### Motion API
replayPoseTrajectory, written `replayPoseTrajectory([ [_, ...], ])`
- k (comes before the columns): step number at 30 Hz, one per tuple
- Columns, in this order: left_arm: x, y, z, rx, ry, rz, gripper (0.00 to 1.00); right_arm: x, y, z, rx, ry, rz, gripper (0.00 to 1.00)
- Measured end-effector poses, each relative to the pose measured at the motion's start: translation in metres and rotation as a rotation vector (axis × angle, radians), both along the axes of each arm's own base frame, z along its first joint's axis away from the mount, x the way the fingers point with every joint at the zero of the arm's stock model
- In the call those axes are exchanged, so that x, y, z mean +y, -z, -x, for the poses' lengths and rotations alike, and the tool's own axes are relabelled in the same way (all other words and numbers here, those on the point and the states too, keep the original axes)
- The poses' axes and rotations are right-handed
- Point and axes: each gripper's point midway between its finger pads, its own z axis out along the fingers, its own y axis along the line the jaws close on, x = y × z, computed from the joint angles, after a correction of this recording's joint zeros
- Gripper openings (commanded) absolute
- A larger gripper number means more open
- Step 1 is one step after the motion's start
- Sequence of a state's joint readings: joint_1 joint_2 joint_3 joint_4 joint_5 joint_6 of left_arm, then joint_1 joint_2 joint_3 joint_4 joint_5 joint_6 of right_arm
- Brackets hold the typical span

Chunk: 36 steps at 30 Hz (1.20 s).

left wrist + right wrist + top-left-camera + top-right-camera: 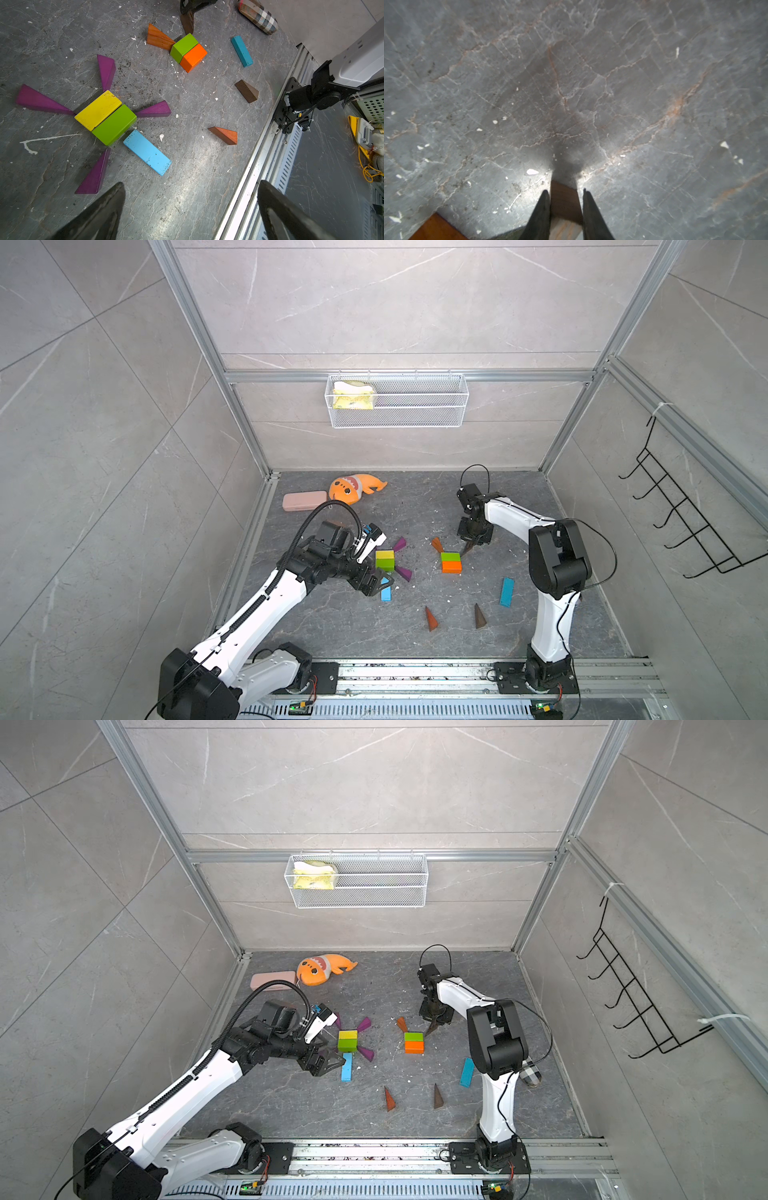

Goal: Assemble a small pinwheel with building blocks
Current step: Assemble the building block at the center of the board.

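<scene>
**My right claw grasps a dark-brown pointed wooden wedge**

The wedge's tip sits just beside a short green painted brick. My left claw hangs released, a light-blue wooden bar just ahead of it.

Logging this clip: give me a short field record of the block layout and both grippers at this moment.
first pinwheel: yellow-and-green brick pair with four purple wedges at its corners, light-blue bar beside it
second pinwheel: green-and-orange brick pair with one placed orange wedge at a corner
left gripper: open, empty, over the table near the first pinwheel
right gripper: shut on a brown wedge, its tip by the green-and-orange brick pair
loose: spare orange wedge, spare brown wedge, spare blue bar
</scene>
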State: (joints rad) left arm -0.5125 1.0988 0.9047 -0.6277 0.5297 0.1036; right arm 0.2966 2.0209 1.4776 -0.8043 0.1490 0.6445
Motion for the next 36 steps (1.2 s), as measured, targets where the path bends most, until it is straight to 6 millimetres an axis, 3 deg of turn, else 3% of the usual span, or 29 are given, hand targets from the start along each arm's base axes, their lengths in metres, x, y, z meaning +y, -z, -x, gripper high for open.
replayPoseTrajectory([
  [10, 0.000, 0.000, 0.000, 0.001, 0.002, 0.002, 1.00, 0.001, -0.001, -0.002, -0.002, 0.004, -0.010, 0.25],
  [16, 0.000, 0.000, 0.001, 0.002, 0.003, 0.003, 1.00, 0.003, 0.000, -0.001, 0.002, 0.006, -0.018, 0.38],
  [17, 0.000, 0.000, 0.000, 0.001, 0.002, 0.003, 1.00, 0.003, 0.001, -0.001, 0.004, 0.004, -0.017, 0.47],
  [18, 0.000, 0.000, 0.000, 0.001, 0.002, 0.003, 1.00, 0.003, 0.001, -0.001, 0.005, 0.002, -0.018, 0.99],
  [28, 0.000, 0.000, 0.000, 0.002, 0.003, 0.003, 1.00, -0.001, -0.004, -0.007, -0.028, -0.017, 0.008, 1.00],
  [31, 0.000, 0.000, 0.000, 0.002, 0.003, 0.003, 1.00, -0.004, -0.019, -0.003, -0.088, -0.036, 0.006, 1.00],
  [36, -0.001, 0.000, 0.000, 0.004, 0.003, 0.002, 1.00, -0.010, -0.046, 0.022, -0.181, -0.086, -0.020, 1.00],
])
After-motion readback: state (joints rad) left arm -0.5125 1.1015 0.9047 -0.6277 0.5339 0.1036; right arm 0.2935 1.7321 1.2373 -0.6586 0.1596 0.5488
